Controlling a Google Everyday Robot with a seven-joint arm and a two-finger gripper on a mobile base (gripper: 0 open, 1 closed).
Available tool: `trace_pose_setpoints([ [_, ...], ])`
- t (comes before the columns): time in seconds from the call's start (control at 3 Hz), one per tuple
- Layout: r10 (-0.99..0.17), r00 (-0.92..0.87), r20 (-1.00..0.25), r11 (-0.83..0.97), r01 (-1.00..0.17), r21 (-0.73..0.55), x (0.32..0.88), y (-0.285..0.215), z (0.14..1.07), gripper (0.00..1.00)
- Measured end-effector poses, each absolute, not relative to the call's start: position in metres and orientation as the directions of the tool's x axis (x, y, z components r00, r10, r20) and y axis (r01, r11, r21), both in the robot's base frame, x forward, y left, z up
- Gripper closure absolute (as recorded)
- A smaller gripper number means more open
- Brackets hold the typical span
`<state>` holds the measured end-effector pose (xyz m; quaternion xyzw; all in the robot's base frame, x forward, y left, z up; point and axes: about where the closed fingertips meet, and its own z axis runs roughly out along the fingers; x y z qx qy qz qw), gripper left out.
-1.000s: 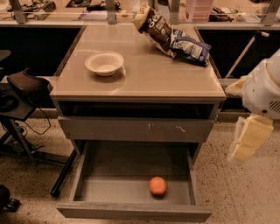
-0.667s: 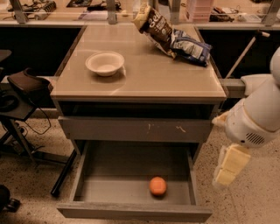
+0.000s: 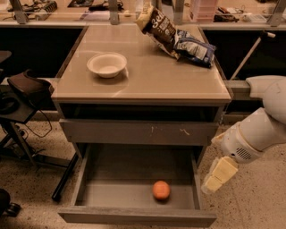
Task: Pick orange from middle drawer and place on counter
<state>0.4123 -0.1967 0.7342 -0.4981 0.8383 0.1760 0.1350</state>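
Note:
The orange [image 3: 161, 190] lies on the grey floor of the open middle drawer [image 3: 136, 217], right of centre and near the front panel. The beige counter [image 3: 152, 82] tops the cabinet above it. My gripper [image 3: 218, 175] hangs from the white arm at the right, just outside the drawer's right wall. It is to the right of the orange, slightly higher, and apart from it. It holds nothing that I can see.
A white bowl [image 3: 106, 64] sits on the counter's left side. Two snack bags [image 3: 176, 36] lie at its back right. The closed drawer front with pale scratches [image 3: 138, 132] is above the open drawer. A dark chair [image 3: 24, 91] stands at the left, and a cluttered workbench [image 3: 89, 8] runs behind.
My arm and gripper have moved left and down, from well right of the cabinet to just beside the open drawer's right wall. The orange has not moved.

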Motion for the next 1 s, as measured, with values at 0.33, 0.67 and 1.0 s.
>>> trace_pose_setpoints([
  [0.33,-0.756,-0.511,-0.410,0.500,-0.854,0.144,0.417,-0.206,0.730,0.00],
  [0.67,-0.755,-0.511,-0.411,0.500,-0.854,0.143,0.417,-0.206,0.730,0.00],
  [1.0,-0.704,-0.542,-0.460,0.550,-0.825,0.131,0.427,-0.207,0.717,0.00],
])
